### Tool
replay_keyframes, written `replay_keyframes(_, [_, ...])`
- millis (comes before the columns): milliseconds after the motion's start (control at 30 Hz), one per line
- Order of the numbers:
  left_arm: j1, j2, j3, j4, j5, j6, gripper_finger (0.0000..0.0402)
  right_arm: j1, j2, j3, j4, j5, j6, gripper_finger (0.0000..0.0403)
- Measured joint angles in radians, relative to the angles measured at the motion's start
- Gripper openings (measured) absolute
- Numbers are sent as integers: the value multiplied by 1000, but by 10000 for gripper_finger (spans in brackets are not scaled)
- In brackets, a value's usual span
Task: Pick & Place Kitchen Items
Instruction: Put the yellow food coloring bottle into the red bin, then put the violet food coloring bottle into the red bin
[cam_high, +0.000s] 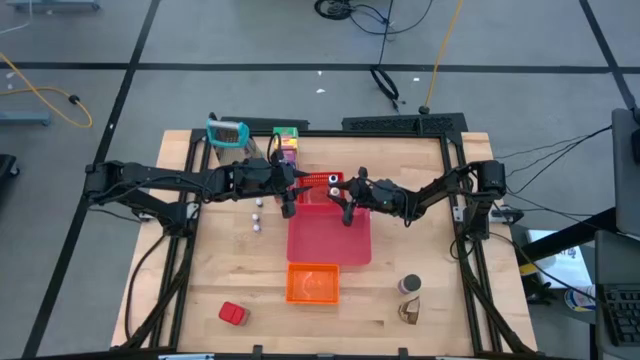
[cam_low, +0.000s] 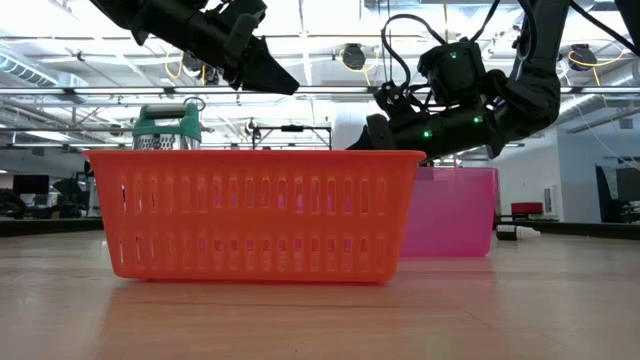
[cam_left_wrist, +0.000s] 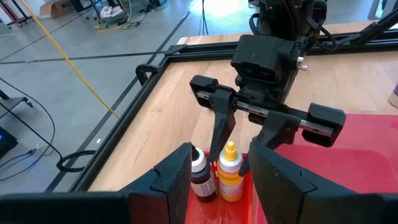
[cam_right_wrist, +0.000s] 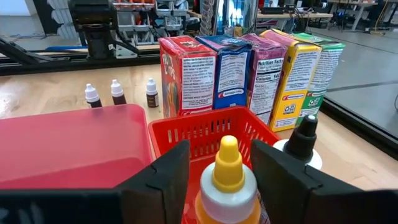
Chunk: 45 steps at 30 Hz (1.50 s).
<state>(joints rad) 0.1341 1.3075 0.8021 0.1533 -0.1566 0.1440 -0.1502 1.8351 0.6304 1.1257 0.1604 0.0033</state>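
Observation:
A yellow squeeze bottle stands upright in a small red basket beside a black-tipped brown bottle with a white collar. My right gripper is open, level over the basket, one finger on each side of the yellow bottle's top; I see no touch. My left gripper hovers open higher up, at the basket's left side, with nothing between its fingers. Food boxes stand in a row behind the basket.
A red tray lies mid-table, with an orange basket nearer the front edge. Three little bottles stand on the wood left of the tray. A grater is far left, a red block near left, a jar and a brown piece near right.

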Motion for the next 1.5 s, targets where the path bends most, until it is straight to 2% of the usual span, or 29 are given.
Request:
replay_keyframes(300, [0,0,0,0,0,0,159,1,-6,0,13,0,-26,160])
replay_keyframes(567, [0,0,0,-1,1,-8,159,2,-114,0,-83,2,-69,155])
replay_keyframes(900, [0,0,0,-2,1,-11,159,2,-352,0,-477,31,-76,155])
replay_keyframes(1000, [0,0,0,-2,1,-11,159,3,-432,0,-620,80,-70,155])
replay_keyframes(1233, [0,0,0,-3,0,-11,159,9,-581,0,-987,266,2,155])
replay_keyframes(1500, [0,0,0,-3,0,-12,159,-12,-629,-1,-1309,383,152,155])
